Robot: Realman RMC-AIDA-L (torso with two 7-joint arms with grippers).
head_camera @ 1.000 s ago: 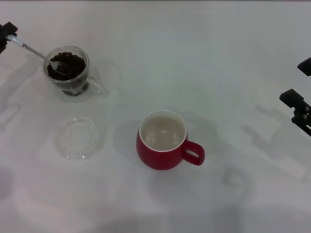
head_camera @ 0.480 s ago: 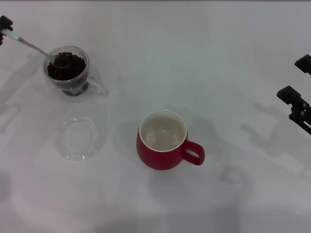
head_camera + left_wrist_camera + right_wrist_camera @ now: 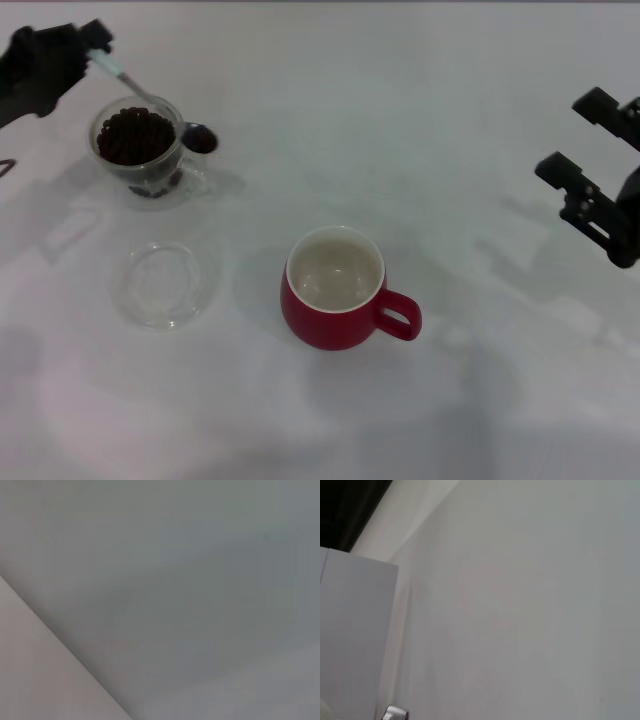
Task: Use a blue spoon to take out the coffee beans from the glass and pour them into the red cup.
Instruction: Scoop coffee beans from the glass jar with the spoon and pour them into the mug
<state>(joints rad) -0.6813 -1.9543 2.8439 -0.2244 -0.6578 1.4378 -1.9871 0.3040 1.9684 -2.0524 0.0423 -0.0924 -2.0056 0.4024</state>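
Now blue spoon (image 3: 160, 105) slants, bowl toward red cup (image 3: 336, 290).

Red cup (image 3: 343, 300), cream inside; dark brown coffee beans (image 3: 132, 135); black tools.

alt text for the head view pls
The left gripper holds a spoon with beans in its bowl just past the rim of a bean-filled glass. A red cup sits mid-table, a saucer beside it; the right gripper hangs idle at right.
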